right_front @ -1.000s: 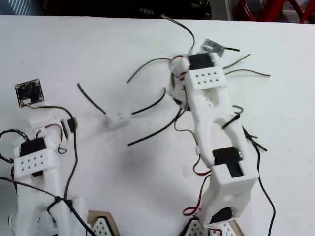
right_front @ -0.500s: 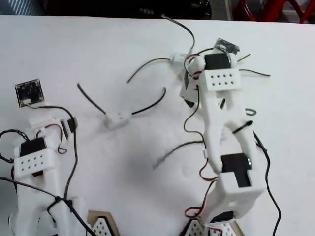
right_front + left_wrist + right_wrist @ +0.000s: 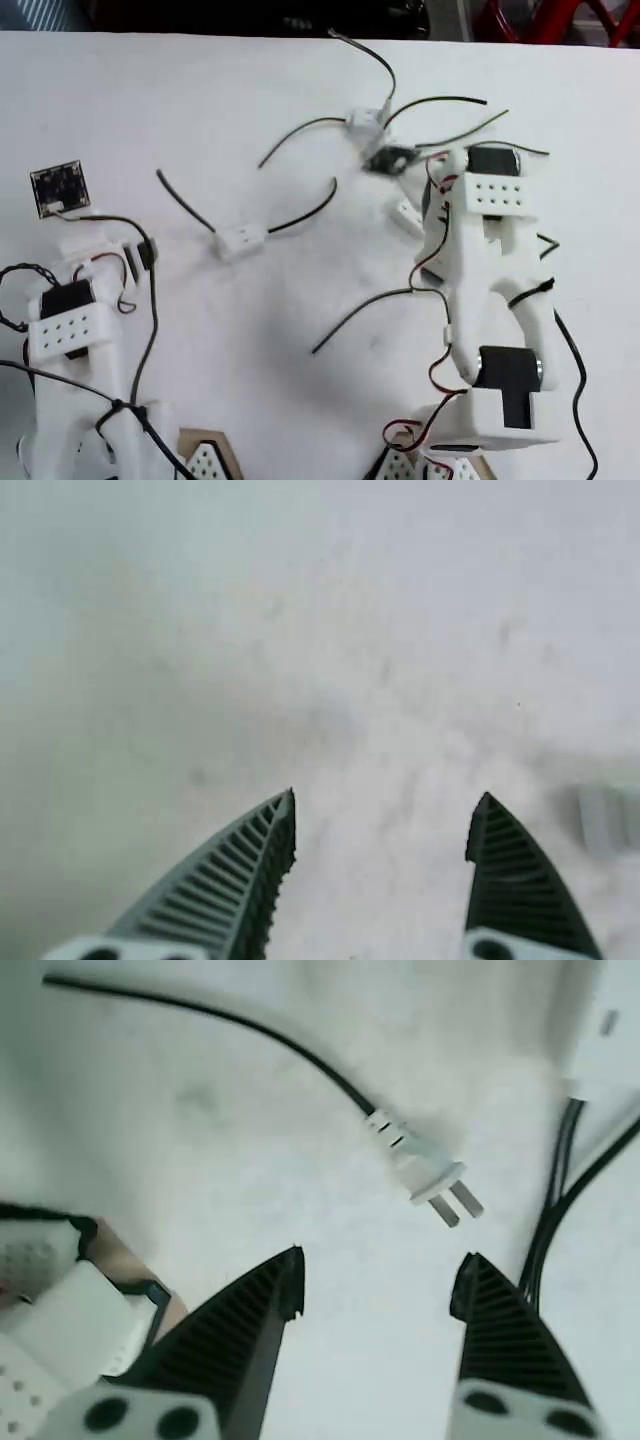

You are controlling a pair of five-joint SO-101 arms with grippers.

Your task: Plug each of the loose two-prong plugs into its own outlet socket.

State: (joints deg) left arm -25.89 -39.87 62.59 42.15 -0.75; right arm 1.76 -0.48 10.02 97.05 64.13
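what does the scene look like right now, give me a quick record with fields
surface: white table
left gripper: open, over bare table, holding nothing
right gripper: open, holding nothing
loose plug: white, two prongs, black cord, lying flat on the table ahead of the right gripper, not touched
mid-table white block: black cords running off both ends
far white block: black cords running off it
task state: the loose plug is not in any socket

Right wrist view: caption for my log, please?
Open right tool hovers near a loose white two-prong plug on its black cord.
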